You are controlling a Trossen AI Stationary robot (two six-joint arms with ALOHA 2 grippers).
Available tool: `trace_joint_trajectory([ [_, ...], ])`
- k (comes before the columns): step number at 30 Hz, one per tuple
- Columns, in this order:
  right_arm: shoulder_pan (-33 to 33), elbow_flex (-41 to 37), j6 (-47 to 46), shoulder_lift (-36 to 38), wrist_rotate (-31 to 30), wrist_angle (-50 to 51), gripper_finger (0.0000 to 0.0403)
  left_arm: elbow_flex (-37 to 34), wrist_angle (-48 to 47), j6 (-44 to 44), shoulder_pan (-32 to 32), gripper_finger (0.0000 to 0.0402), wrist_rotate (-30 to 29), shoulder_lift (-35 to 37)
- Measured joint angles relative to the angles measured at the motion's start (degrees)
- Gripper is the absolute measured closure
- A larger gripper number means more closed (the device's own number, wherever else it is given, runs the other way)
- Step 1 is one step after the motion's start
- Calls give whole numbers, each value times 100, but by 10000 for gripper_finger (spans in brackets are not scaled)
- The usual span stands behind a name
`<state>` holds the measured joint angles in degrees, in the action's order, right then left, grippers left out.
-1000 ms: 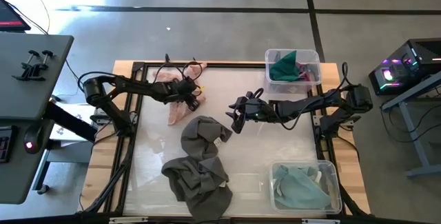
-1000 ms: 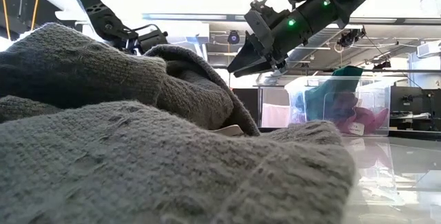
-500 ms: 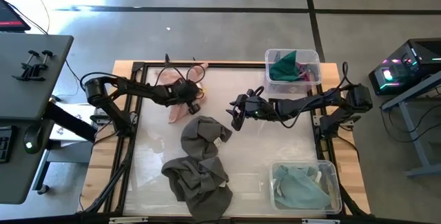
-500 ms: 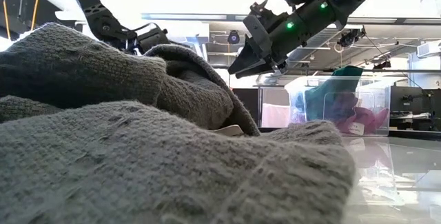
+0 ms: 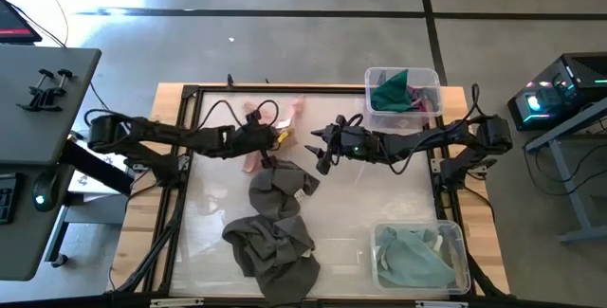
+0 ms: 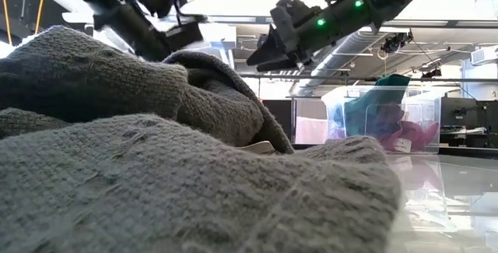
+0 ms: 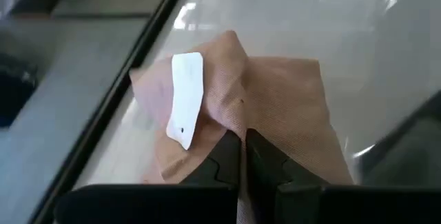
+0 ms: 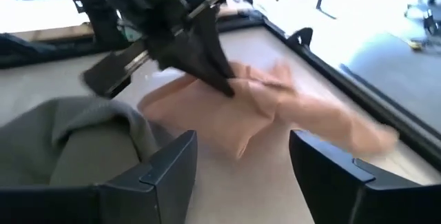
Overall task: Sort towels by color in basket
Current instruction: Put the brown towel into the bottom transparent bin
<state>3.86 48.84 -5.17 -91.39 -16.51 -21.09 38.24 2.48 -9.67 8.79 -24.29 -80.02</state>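
A peach-pink towel (image 5: 251, 161) (image 7: 289, 107) with a white tag (image 7: 186, 100) lies at the table's far middle. My left gripper (image 5: 270, 145) (image 7: 242, 156) is shut on it. My right gripper (image 5: 319, 150) (image 8: 241, 176) hovers open just to its right and faces the same towel (image 8: 275, 107) and the left gripper (image 8: 207, 58), touching nothing. Two dark grey towels (image 5: 280, 185) (image 5: 275, 242) lie heaped on the table, nearer the front. They fill the low view's foreground (image 6: 156, 167). My left gripper pinches a raised fold (image 7: 241, 124) of the peach-pink towel between its two fingertips, beside the white tag. The fingers come slanting down from the table's left. The pinched part is drawn up into a peak, and the cloth around it spreads down toward the table.
A clear bin (image 5: 403, 90) at the far right holds dark green and magenta towels. Another bin (image 5: 417, 256) at the near right holds pale mint towels. A black frame (image 5: 190, 156) runs around the work surface. Bare tabletop lies between the grey towels and the bins.
My left gripper has shut on the peach-pink towel, then reached toward the table's right and risen, pulling the cloth up and along. My right gripper has risen a little, shifted slightly toward the far edge and opened wider.
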Motion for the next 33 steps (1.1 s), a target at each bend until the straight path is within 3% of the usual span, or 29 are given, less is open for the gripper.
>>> trace_joint_trajectory([
  [9,66,9,1379,-763,506,-2002,164,7,749,-1015,-719,401,16,302],
  [12,48,9,1699,-954,369,-2200,165,7,905,-1168,-926,402,63,305],
  [17,42,9,1453,-1020,220,-2016,180,4,1015,-1361,-1180,401,1,301],
  [24,53,17,1108,-1016,791,-1795,267,-4,1468,-1583,-1406,401,-619,299],
  [30,49,13,1038,-1024,816,-1678,364,7,1987,-1823,-1463,401,-949,310],
  [33,-4,9,955,-1030,589,-1657,396,9,1973,-1720,-1396,386,-1452,310],
])
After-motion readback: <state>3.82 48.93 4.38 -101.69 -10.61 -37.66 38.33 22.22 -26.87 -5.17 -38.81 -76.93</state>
